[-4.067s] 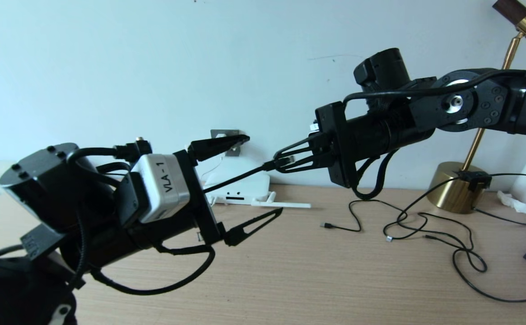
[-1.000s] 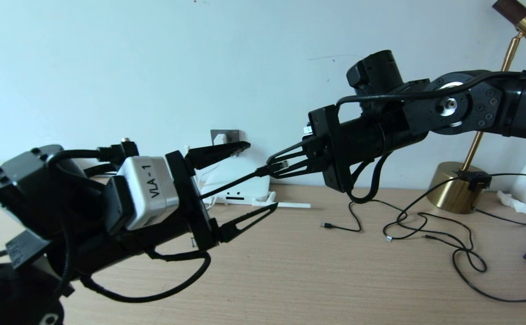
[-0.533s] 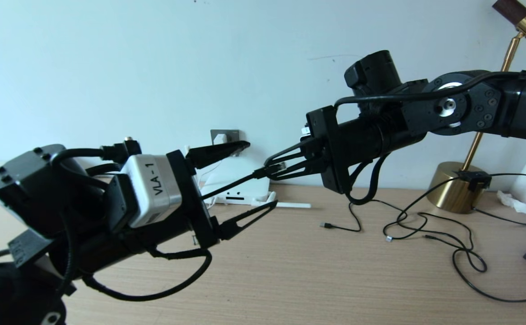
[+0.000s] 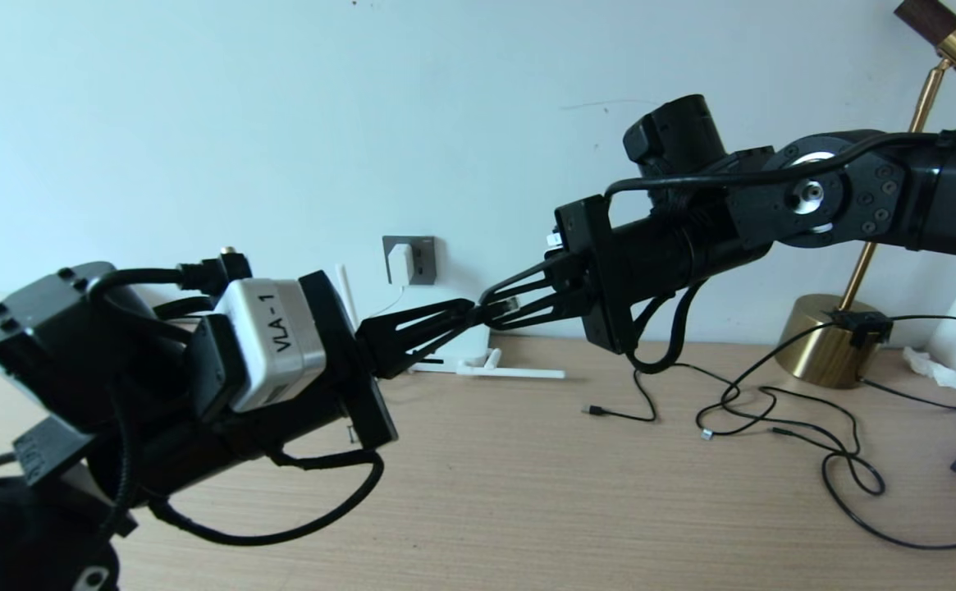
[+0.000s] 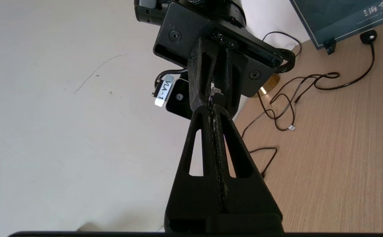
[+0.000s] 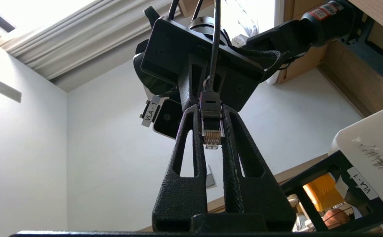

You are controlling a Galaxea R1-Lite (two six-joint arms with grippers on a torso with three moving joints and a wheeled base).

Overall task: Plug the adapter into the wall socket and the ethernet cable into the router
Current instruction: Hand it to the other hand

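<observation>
My right gripper [image 4: 490, 305] is shut on the clear clip plug of the ethernet cable [image 6: 211, 131], held in the air above the back of the table. My left gripper [image 4: 465, 312] meets it tip to tip and is shut on the black cable just behind the plug; in the left wrist view its fingers [image 5: 207, 138] are pressed together. The white adapter [image 4: 400, 261] sits in the grey wall socket [image 4: 422, 260], with its thin cord hanging down. The router [image 4: 469, 365] lies below against the wall, mostly hidden by my left fingers; one antenna [image 4: 527, 373] lies flat on the table.
Thin black cables [image 4: 773, 410] sprawl over the wooden table [image 4: 568, 509] on the right. A brass lamp base [image 4: 826, 341] stands at the back right with a crumpled tissue [image 4: 933, 369] beside it. A dark blue board [image 5: 342, 19] leans further right.
My left gripper was open around the cable; its fingers have now shut on it just behind the plug. My right gripper with the plug has drifted slightly left over the last seconds.
</observation>
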